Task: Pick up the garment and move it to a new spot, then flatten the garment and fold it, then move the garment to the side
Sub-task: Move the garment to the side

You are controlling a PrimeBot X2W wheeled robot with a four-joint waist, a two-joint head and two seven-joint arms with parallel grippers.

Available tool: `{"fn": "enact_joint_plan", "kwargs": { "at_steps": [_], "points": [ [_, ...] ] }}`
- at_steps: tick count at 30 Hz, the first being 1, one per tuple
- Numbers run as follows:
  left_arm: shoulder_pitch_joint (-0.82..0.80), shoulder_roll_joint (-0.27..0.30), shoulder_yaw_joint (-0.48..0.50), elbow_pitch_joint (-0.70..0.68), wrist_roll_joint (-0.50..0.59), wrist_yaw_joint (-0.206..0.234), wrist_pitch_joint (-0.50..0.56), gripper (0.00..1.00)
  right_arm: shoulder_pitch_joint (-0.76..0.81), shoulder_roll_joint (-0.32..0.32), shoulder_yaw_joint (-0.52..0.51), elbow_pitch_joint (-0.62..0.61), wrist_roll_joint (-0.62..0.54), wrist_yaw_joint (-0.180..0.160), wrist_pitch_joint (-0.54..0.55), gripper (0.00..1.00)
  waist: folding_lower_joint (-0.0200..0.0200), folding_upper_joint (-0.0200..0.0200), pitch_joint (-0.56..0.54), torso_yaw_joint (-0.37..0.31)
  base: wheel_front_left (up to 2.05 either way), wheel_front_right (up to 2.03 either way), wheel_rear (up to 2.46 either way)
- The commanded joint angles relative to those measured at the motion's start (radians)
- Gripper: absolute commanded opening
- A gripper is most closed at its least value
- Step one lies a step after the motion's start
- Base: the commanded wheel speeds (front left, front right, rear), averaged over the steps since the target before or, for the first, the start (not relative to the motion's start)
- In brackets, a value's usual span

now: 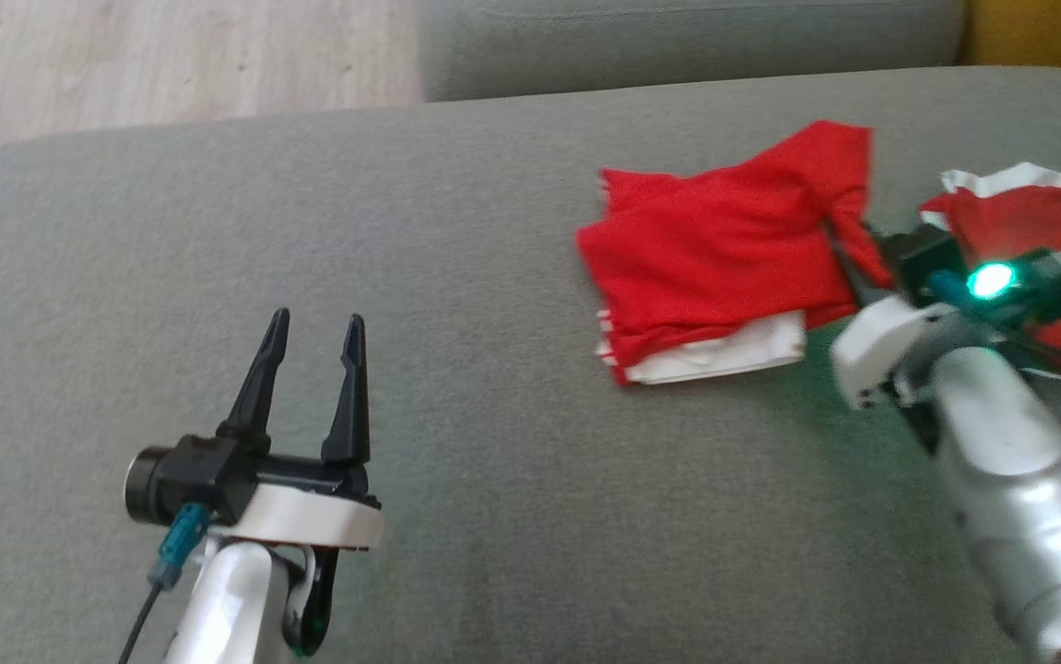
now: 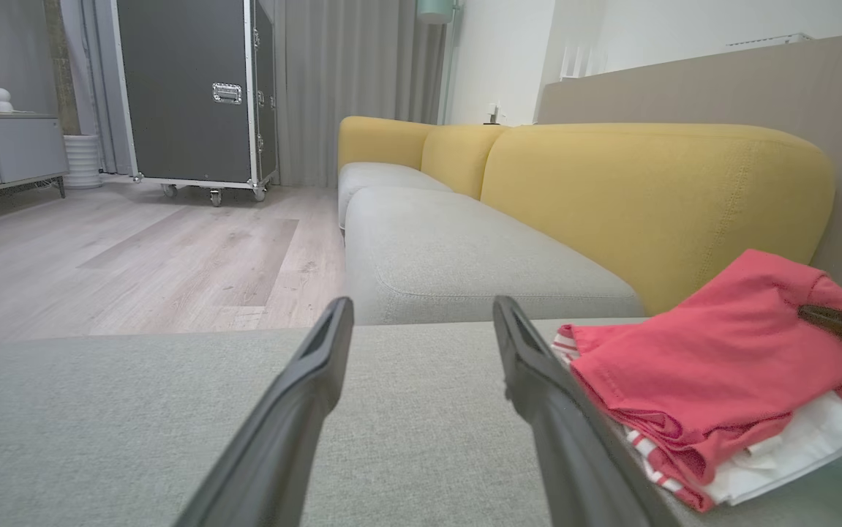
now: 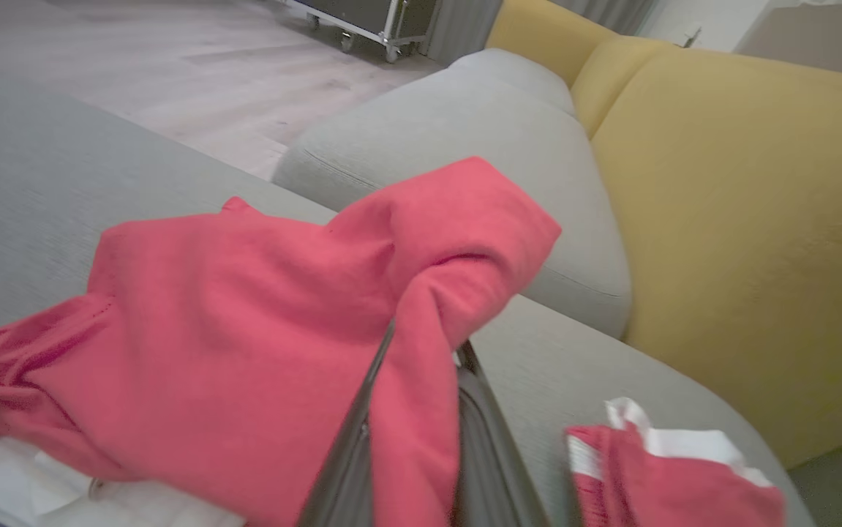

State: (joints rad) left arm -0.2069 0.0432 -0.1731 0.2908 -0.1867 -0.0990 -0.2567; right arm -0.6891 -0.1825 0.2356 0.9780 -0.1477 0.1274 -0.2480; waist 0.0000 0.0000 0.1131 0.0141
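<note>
The garment (image 1: 714, 249) is red with white striped trim and lies partly folded on the grey sofa cushion (image 1: 456, 433), right of centre. My right gripper (image 1: 848, 249) is at its right edge, shut on a raised fold of the red cloth. In the right wrist view the cloth drapes between and over that gripper (image 3: 424, 351). A second red and white piece (image 1: 1037, 221) lies just to its right; I cannot tell whether it joins the garment. My left gripper (image 1: 313, 327) stands open over bare cushion far to the left, with the garment (image 2: 720, 366) to its right.
The yellow backrest (image 2: 655, 197) rises behind the cushion. A neighbouring grey cushion (image 1: 677, 41) lies beyond a seam, and wooden floor (image 1: 161, 65) is at the far left. A wheeled grey case (image 2: 186, 88) stands across the room.
</note>
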Motion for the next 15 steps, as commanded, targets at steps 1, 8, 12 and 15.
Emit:
{"fn": "enact_joint_plan", "kwargs": {
  "at_steps": [1, 8, 12, 15],
  "points": [
    [-0.012, 0.007, 0.026, -0.033, -0.006, 0.005, -0.005, 1.0, -0.011, -0.011, 0.008, -0.035, -0.01, 0.003, -0.014, 0.0, 0.0, 0.0, -0.011, -0.017, 0.0, 0.0, 0.0],
    [-0.004, 0.007, 0.021, -0.036, -0.01, 0.009, -0.005, 1.0, -0.029, -0.183, 0.013, -0.056, -0.035, 0.003, 0.041, 0.0, 0.0, 0.0, -0.006, -0.049, 0.0, 0.0, 0.0],
    [-0.011, 0.007, 0.015, -0.037, -0.012, 0.008, -0.005, 1.0, -0.047, -0.291, 0.026, -0.044, -0.013, 0.003, 0.076, 0.0, 0.0, 0.0, 0.01, -0.054, 0.0, 0.0, 0.0],
    [-0.02, 0.007, 0.011, -0.04, -0.012, 0.007, -0.005, 1.0, -0.066, -0.362, 0.037, -0.028, 0.004, 0.003, 0.1, 0.0, 0.0, 0.0, 0.028, -0.053, 0.0, 0.0, 0.0]
  ]
}}
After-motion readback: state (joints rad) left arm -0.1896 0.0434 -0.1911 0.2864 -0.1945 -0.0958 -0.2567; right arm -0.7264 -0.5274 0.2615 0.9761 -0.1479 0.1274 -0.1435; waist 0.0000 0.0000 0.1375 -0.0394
